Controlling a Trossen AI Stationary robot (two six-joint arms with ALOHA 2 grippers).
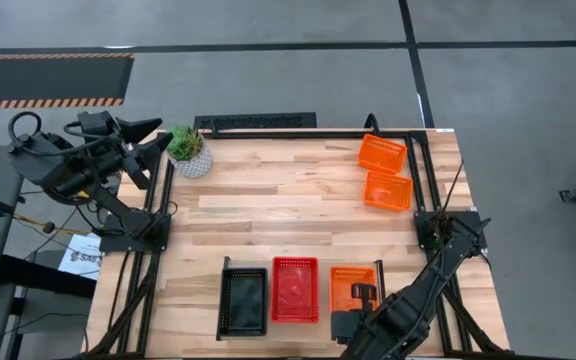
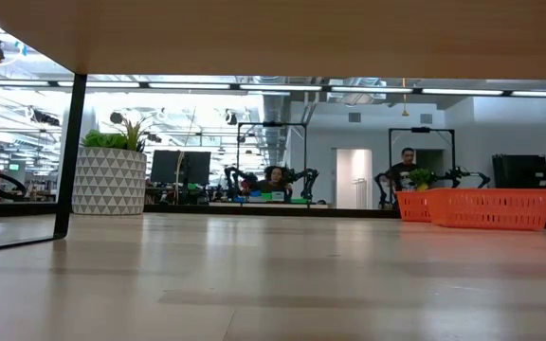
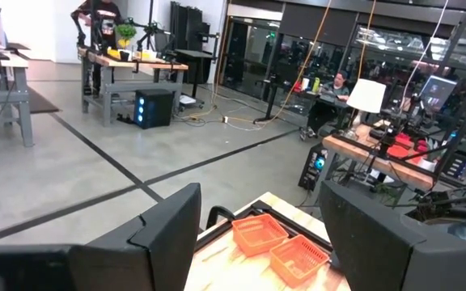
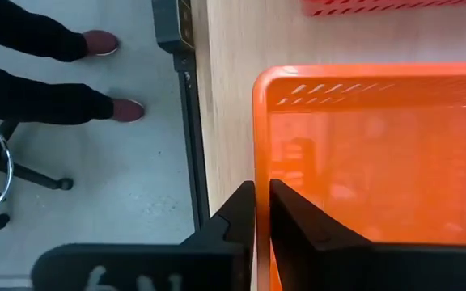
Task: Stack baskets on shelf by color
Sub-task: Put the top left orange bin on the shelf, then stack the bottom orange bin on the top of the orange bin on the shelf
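Three baskets stand in a row on the shelf (image 1: 324,300) at the table's near edge: black (image 1: 243,300), red (image 1: 295,290) and orange (image 1: 348,285). Two more orange baskets (image 1: 385,172) lie touching at the far right of the table and also show in the low view as orange baskets (image 2: 477,208). My right gripper (image 1: 364,297) is shut on the shelf's orange basket (image 4: 379,153). My left gripper (image 1: 153,138) hovers open off the table's far left corner, beside the potted plant, touching nothing. My right gripper (image 4: 262,202) pinches the orange basket's near short wall (image 4: 259,145) at the middle, one finger inside the basket and one outside. The fingers come from above, pointing down. The basket sits level in the row on the shelf; whether it is lifted off the board, I cannot tell.
A potted plant (image 1: 189,150) stands at the table's far left. Black frame tubes (image 1: 420,170) run along the left, right and far edges. A person's legs and shoes (image 4: 95,40) stand on the floor by the near edge. The table's middle (image 1: 288,200) is bare wood.
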